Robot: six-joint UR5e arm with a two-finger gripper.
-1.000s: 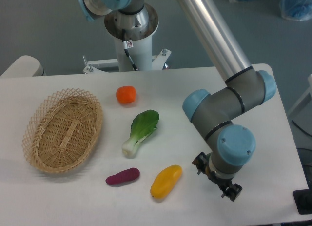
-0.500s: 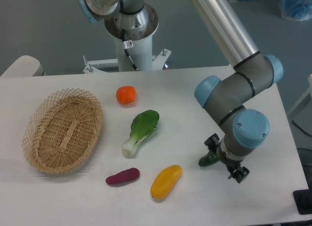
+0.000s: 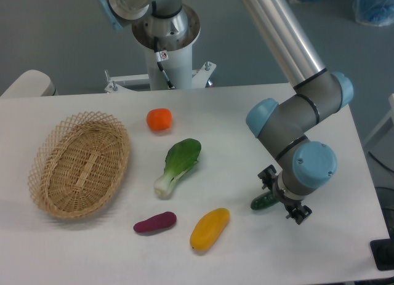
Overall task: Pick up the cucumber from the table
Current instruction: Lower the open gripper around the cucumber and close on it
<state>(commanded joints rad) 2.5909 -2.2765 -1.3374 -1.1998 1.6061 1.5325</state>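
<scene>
Cucumber (image 3: 263, 202) (dark green) on table, beneath open gripper (image 3: 282, 195)

Arm bent low, wrist pointing down; hand (image 3: 280, 199) mostly hidden beneath wrist, fingers open.

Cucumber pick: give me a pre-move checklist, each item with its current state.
1. Gripper over the cucumber: ok, the wrist sits directly above it.
2. Fingers straddling the cucumber: cannot tell, the wrist hides most of it.
3. Jaws closed on it: no, they are open.
4. Cucumber lifted off the table: no, it looks low at the surface.
5. Nearest neighbour, the yellow fruit, apart from the gripper: ok, white table shows between them.
6. Bok choy out of the way: ok, it lies well left.
</scene>
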